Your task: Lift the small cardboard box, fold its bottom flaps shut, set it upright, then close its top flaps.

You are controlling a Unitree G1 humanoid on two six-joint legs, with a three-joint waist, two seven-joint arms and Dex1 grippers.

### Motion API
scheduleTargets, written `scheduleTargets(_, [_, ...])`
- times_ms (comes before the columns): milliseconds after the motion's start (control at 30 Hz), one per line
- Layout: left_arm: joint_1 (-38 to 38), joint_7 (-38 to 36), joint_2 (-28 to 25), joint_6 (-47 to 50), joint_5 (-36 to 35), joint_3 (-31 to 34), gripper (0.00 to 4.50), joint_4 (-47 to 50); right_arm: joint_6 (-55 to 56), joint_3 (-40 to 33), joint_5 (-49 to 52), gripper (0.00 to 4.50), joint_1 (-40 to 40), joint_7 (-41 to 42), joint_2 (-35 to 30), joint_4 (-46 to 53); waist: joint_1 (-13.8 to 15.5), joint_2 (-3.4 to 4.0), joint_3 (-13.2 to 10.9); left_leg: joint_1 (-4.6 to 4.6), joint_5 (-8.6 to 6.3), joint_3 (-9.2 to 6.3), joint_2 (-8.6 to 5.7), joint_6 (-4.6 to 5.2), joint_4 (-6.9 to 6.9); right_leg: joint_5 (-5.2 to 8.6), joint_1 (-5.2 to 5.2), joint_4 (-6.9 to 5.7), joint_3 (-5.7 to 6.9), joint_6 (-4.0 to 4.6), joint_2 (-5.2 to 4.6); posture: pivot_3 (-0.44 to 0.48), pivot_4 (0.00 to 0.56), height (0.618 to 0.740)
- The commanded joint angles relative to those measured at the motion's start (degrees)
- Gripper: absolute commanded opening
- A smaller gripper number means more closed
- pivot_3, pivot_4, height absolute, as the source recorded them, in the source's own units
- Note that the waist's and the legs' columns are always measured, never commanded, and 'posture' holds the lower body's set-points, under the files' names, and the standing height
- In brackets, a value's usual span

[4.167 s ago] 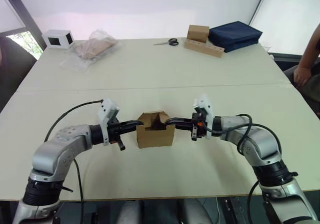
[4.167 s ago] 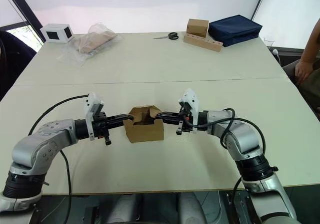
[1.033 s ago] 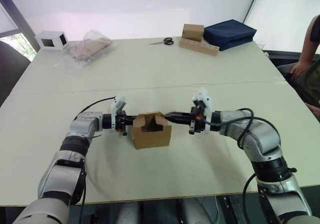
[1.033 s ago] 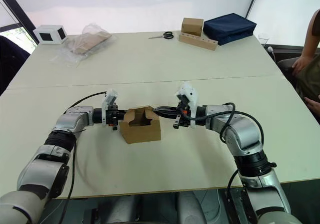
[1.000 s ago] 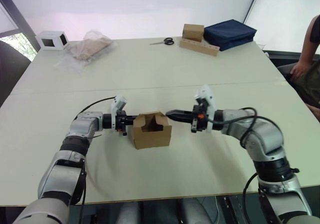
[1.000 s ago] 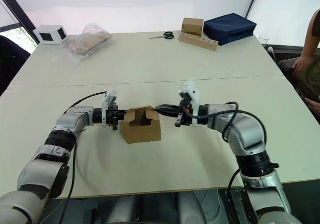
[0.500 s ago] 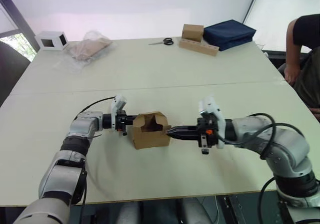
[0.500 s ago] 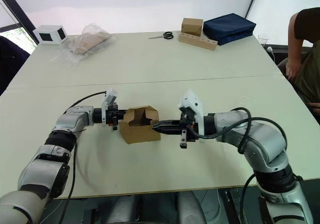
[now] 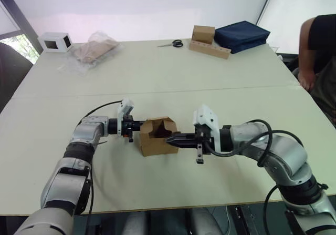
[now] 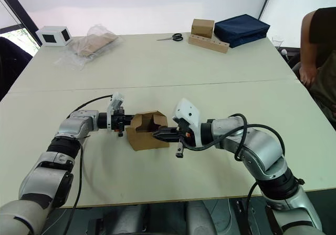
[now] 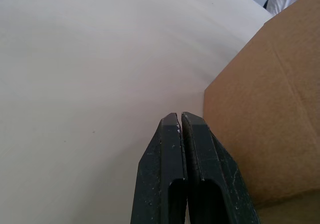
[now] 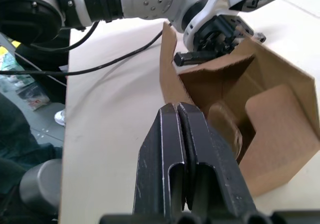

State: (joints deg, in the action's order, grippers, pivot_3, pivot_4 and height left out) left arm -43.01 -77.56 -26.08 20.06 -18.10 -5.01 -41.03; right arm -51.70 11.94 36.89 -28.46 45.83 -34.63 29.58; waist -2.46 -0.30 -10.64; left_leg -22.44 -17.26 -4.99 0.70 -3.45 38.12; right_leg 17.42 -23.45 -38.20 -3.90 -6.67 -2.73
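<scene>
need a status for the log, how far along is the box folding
Done: the small cardboard box sits upright on the table, so the bottom looks dealt with, though it is hidden. In hand: the right gripper, jaws shut, reaches at the box's open top; the left gripper, jaws shut, is against its side. Left: the top flaps stand open.

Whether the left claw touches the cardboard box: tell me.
Cannot tell. In the left wrist view the shut left claw lies right alongside the cardboard box wall, with neither contact nor gap plain.

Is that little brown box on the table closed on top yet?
No, the small cardboard box sits open, its top flaps standing up around a hollow inside.
</scene>
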Motion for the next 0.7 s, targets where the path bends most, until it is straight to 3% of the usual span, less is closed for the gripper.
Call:
scheduleTargets(33, [-1.02,-0.69,0.05,0.38,-0.42,0.98,0.08,2.12,0.87,0.71,-0.78,0.0,-2.19,-0.44,1.35,-0.19,-0.03,0.0,0.0,0.0,0.0,0.0,0.0,0.0,0.0,0.0,0.0,0.0,0.0,0.0,0.0,0.0,0.15,0.74])
scheduleTargets(700, [-0.38,0.12,0.94,2.61,-1.26,1.37,0.08,6.59,2.37,4.33,-5.27,0.0,-3.59,0.09,5.52,-6.73,-0.07,0.0,0.0,0.0,0.02,-0.01,0.0,-0.04,0.0,0.0,0.0,0.0,0.0,0.0,0.01,0.0,0.15,0.74])
